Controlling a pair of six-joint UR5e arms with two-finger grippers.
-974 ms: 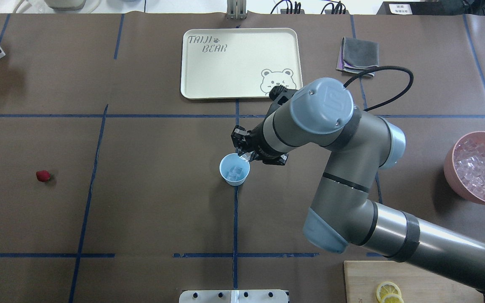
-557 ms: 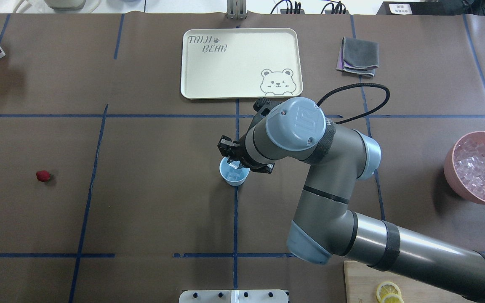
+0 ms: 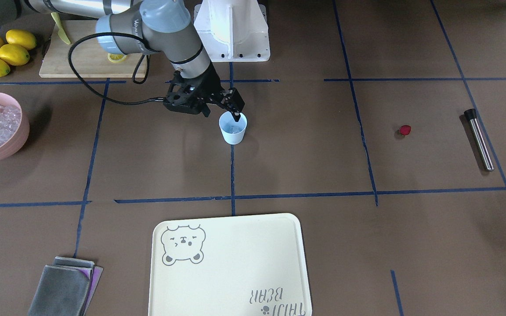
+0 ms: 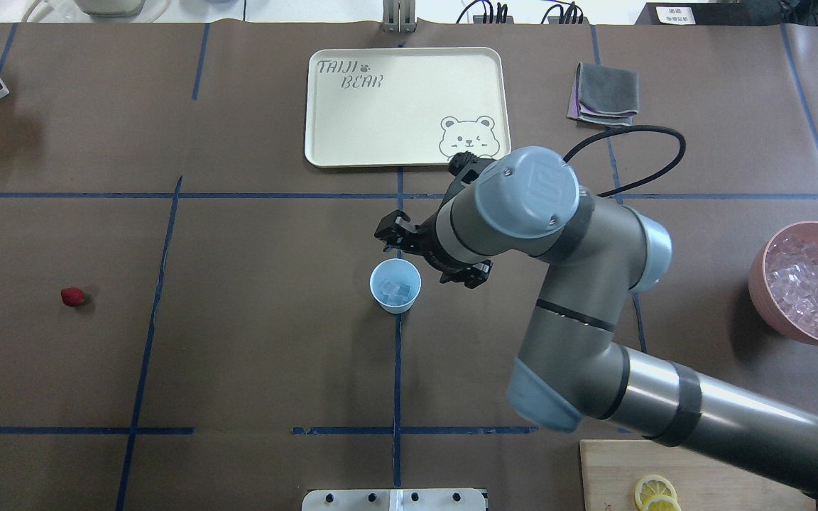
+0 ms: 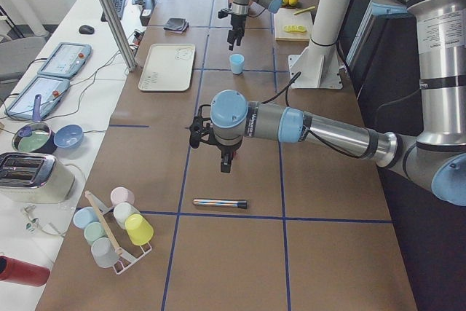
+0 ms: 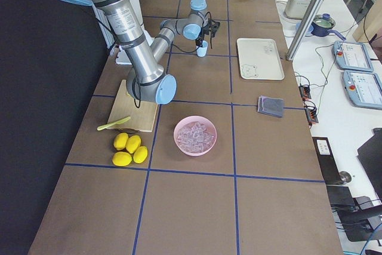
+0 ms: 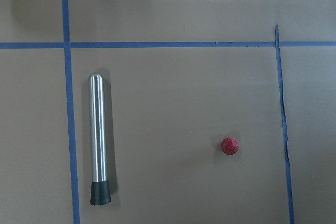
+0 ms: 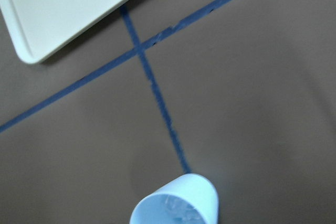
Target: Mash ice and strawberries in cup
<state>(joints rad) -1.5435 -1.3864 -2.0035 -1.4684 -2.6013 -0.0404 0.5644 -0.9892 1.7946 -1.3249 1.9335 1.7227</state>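
Cup (image 3: 233,136): ice (image 4: 395,289). Pink bowl (image 4: 757,275): heaped ice. Right end effector (image 3: 220,111) spread; left end effector (image 5: 224,163): spread.

The right arm reaches in with its elbow bent and wrist turned down. The right hand (image 3: 236,114) hangs low over the surface, its fingers spread wide. The left arm stretches out level, and the left hand (image 5: 226,166) points straight down, its fingers spread wide.

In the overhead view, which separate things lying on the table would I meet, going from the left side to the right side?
First the metal rod → small dark-red strawberry → light-blue plastic cup → folded grey cloth → large pink bowl.
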